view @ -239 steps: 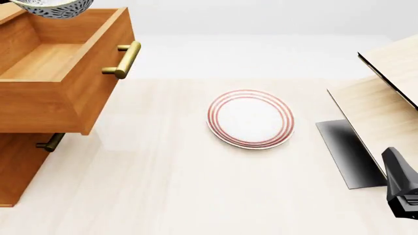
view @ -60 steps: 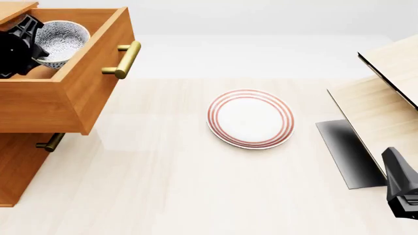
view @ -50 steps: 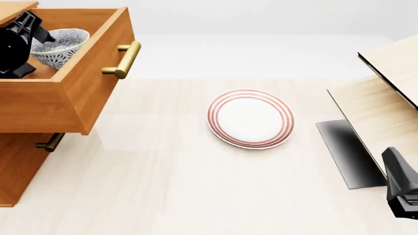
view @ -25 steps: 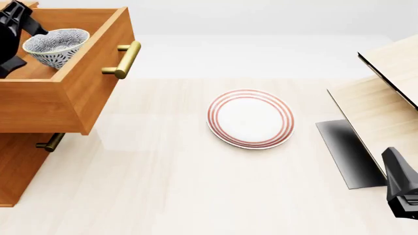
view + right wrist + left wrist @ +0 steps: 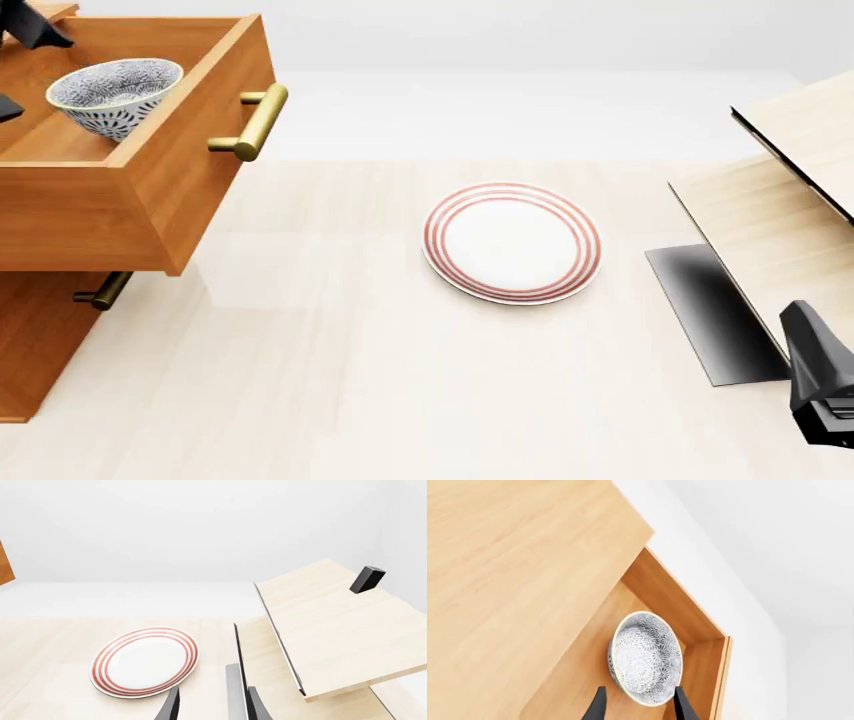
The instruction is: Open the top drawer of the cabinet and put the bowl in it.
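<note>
The top drawer [image 5: 160, 190] of the cabinet [image 5: 34, 340] stands pulled out, its brass handle [image 5: 254, 122] toward the table's middle. The speckled bowl [image 5: 114, 92] sits upright on the drawer floor, free of any grip. In the left wrist view the bowl [image 5: 646, 664] lies just beyond my left gripper [image 5: 640, 713], which is open and above it. In the front view only the left gripper's black fingers [image 5: 30, 22] show at the top left edge. My right gripper [image 5: 212, 711] is open and holds nothing, low at the table's right.
A white plate with red rings [image 5: 513, 241] lies mid-table. A pale wood structure [image 5: 787, 200] with a grey base [image 5: 707, 310] stands at the right, close to the right arm [image 5: 817, 385]. A lower drawer's handle [image 5: 103, 291] shows under the open drawer.
My left gripper let go of the bowl and drew back up and left, nearly out of the front view. The bowl settled upright in the drawer. The right arm has not moved.
</note>
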### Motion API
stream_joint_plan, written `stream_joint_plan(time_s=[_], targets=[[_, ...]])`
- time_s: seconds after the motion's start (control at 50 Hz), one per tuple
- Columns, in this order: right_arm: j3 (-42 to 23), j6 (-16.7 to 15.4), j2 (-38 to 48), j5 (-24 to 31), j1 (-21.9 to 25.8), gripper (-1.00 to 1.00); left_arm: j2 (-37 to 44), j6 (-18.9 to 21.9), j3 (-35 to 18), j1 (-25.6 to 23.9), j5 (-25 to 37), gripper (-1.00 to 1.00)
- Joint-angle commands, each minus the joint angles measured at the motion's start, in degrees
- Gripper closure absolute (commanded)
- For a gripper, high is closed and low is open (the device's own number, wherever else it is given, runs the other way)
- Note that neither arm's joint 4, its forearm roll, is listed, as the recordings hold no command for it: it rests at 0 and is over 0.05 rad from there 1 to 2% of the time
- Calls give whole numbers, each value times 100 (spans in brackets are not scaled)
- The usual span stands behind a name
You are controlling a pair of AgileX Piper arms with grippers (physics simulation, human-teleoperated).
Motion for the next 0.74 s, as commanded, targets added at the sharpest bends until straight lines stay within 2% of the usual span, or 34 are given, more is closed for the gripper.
stream_joint_plan(time_s=[0.02, 0.52, 0.74], targets=[[3, -6, -6, -5, -3, -100, -388, 62, -83, -127, 368, -100], [3, -4, -5, -4, -3, -100, -1071, 327, -283, -389, 1131, -100], [3, -4, -6, -5, -4, -100, -1508, 426, -185, -414, 1383, -100]])
